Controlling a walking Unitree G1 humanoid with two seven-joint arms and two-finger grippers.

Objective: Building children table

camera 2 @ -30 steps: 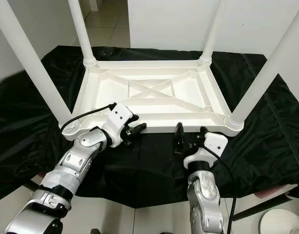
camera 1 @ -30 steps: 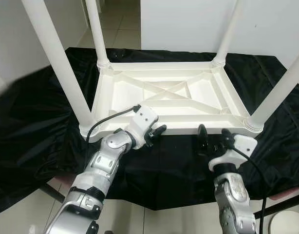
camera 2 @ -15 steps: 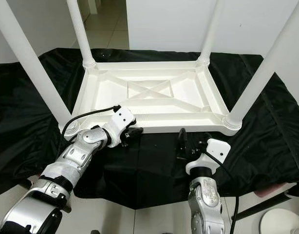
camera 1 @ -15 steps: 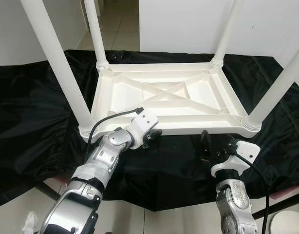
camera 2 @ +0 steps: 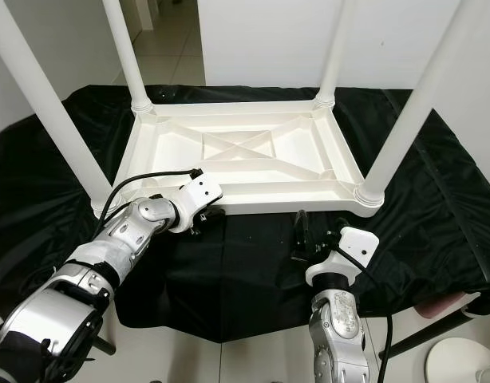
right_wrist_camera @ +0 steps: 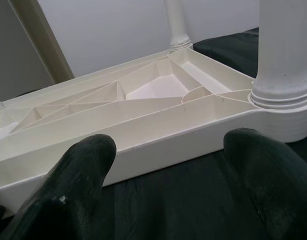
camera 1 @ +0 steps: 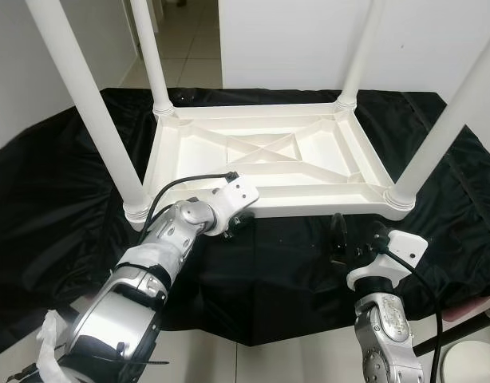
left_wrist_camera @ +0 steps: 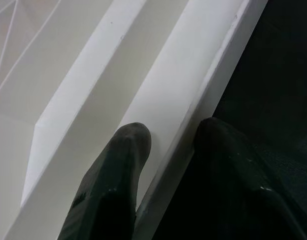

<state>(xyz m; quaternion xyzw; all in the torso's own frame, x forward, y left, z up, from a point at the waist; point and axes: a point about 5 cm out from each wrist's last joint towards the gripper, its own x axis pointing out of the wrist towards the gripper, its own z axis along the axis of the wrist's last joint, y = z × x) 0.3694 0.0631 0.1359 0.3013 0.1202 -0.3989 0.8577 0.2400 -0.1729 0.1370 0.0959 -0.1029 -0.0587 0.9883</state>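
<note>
A white plastic children's table [camera 1: 261, 152] lies upside down on a black cloth, with its legs pointing up. My left gripper [camera 1: 239, 223] is at the table's near rim [camera 1: 309, 209], left of centre. In the left wrist view one finger [left_wrist_camera: 126, 150] lies on the inner side of the rim and the other on the cloth side, so the left gripper [left_wrist_camera: 171, 145] is shut on the rim. My right gripper [camera 1: 358, 243] stands open over the cloth, a little short of the rim near the near right leg [camera 1: 440, 120]. Nothing is between its fingers [right_wrist_camera: 83, 165].
The black cloth [camera 1: 61, 199] covers a low surface that ends just before me. The near left leg [camera 1: 93, 112] rises beside my left arm. Tiled floor and a doorway lie behind, with a white wall at the back. A round white object [camera 1: 468, 367] sits on the floor at lower right.
The camera has shifted slightly. My left gripper has moved down onto the near rim and closed over it. My right gripper has drawn back a little from the rim, still open.
</note>
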